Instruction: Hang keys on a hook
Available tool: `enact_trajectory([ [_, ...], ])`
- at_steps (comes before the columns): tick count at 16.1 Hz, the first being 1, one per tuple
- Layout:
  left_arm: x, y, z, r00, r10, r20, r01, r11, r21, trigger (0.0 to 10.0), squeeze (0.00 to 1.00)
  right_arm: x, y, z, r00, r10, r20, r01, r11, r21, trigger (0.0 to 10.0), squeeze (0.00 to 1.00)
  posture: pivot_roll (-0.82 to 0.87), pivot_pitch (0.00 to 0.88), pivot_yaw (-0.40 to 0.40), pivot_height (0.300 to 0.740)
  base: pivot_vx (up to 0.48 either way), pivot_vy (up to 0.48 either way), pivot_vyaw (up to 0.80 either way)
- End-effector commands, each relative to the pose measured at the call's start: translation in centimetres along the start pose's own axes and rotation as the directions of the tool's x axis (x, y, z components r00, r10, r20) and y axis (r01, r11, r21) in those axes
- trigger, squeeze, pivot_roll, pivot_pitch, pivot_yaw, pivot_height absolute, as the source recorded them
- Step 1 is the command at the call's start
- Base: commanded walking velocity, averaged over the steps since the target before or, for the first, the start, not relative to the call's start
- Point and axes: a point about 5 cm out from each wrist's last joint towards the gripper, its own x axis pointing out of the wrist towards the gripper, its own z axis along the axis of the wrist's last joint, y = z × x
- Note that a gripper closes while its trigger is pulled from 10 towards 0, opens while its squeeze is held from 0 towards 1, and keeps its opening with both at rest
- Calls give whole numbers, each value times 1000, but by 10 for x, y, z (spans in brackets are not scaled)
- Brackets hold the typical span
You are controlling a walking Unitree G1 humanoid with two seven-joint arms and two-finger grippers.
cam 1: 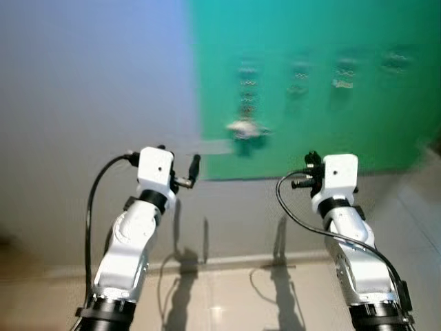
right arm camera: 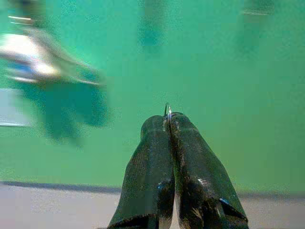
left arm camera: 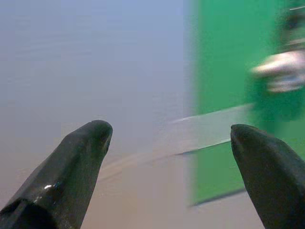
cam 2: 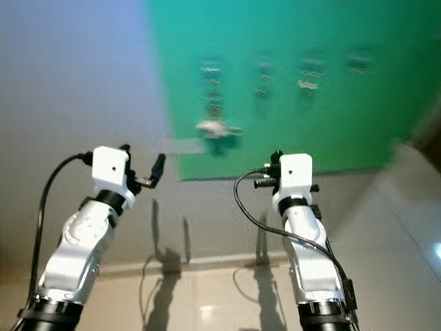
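right end effector (right arm camera: pixel 167 125) pinches a key ring (right arm camera: pixel 167 109) before green board (right arm camera: pixel 200 71)

Green panel (cam 1: pixel 310 89) on grey wall (cam 1: pixel 89 89), tiled floor (cam 1: pixel 227 296).

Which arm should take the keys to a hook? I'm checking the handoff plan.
The right. The right gripper is shut on a thin key ring and faces the green board. The left gripper is open, holding nothing, and faces mostly the grey wall.
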Motion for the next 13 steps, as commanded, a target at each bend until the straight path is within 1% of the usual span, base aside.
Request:
enact_trajectory([
  [1, 1, 4, 1, 1000, 24, 3, -24, 999, 29, 10000, 0, -2, 7, 0, 1000, 21, 7, -21, 1000, -13, 10000, 0, -100, 0, 56, 740, 0, 0, 0],
  [2, 1, 3, 2, 1000, 21, 4, -21, 999, 30, 10000, 0, -3, 8, 0, 1000, 25, 7, -25, 1000, -17, 10000, 0, -103, 0, 59, 740, 0, -277, 0],
  [4, 3, 1, 4, 1000, 15, 7, -16, 999, 34, 10000, 0, -3, 7, 1, 1000, 22, 14, -21, 1000, -17, 10000, 0, -106, 0, 67, 740, 0, -364, 475],
  [8, 6, 2, 5, 1000, 6, 7, -6, 998, 56, 10000, 0, 0, 9, 1, 1000, 18, 18, -18, 999, -34, 10000, 0, -99, 0, 73, 740, 0, -401, 725],
  [9, 5, 1, 5, 1000, 7, 9, -8, 998, 58, 10000, 0, -2, 7, 2, 1000, 1, 28, 0, 1000, -1, 10000, 0, -99, 0, 72, 740, 0, -405, 0],
  [13, 3, -6, 5, 1000, 2, 13, -3, 998, 61, 10000, 0, -8, 3, 0, 1000, 16, 27, -16, 1000, 14, 10000, 0, -102, 0, 66, 740, 0, -405, 0],
])
